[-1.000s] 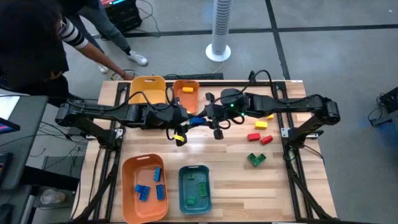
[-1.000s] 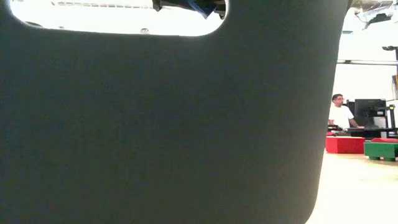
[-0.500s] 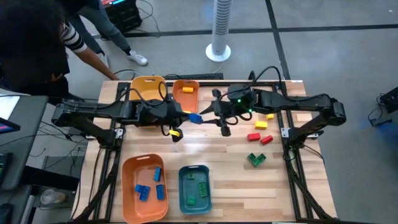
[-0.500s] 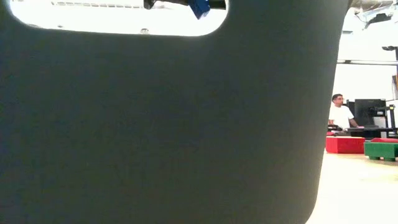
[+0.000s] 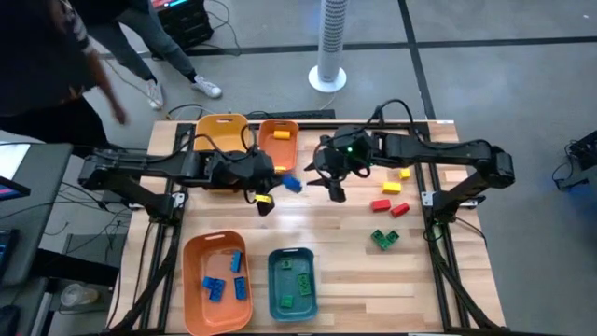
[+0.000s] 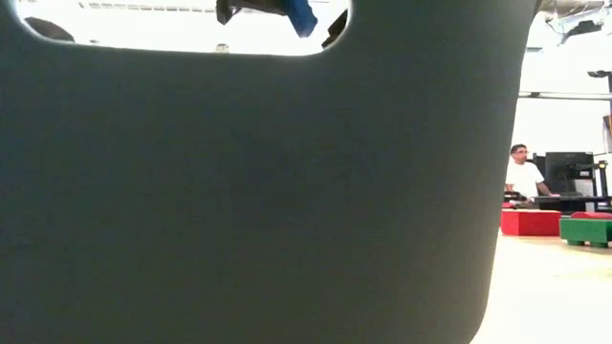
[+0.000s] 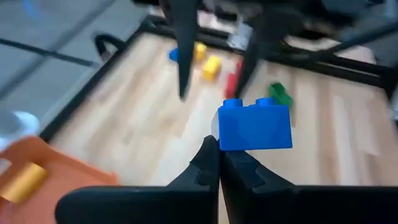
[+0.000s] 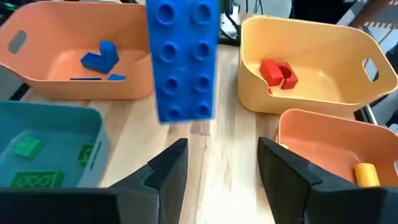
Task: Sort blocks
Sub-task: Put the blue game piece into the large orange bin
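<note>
- Left gripper [image 7: 217,163] is up over the middle of the table [image 5: 317,224], fingers pinched tight on the bottom edge of a blue block [image 7: 254,126]. Same block shows as a blue speck between the two arms in the high view [image 5: 292,183].
- Right gripper [image 8: 219,163] sits just across from it with its fingers spread apart and nothing between them. In its wrist view the blue block hangs right ahead, studs facing the camera, top end cut off by the picture edge.
- Low view is mostly useless: a big dark shape blocks nearly all of it. Only a slot near the top shows a bit of the blue block and dark gripper parts; can't say which arm.
- Loose blocks on the right side of the table: yellow ones [image 5: 405,174], red ones [image 5: 381,204], a green pair [image 5: 383,239].
- Large orange bin [image 5: 191,257] has blue blocks, teal bin [image 5: 272,280] has green ones, both at the near edge.
- Yellow bin [image 8: 348,43] holds red blocks, small orange bin [image 5: 280,154] a yellow piece. The left arm hides part of the yellow bin from above.
- A person [image 5: 56,56] is cut off at the top left corner.
</note>
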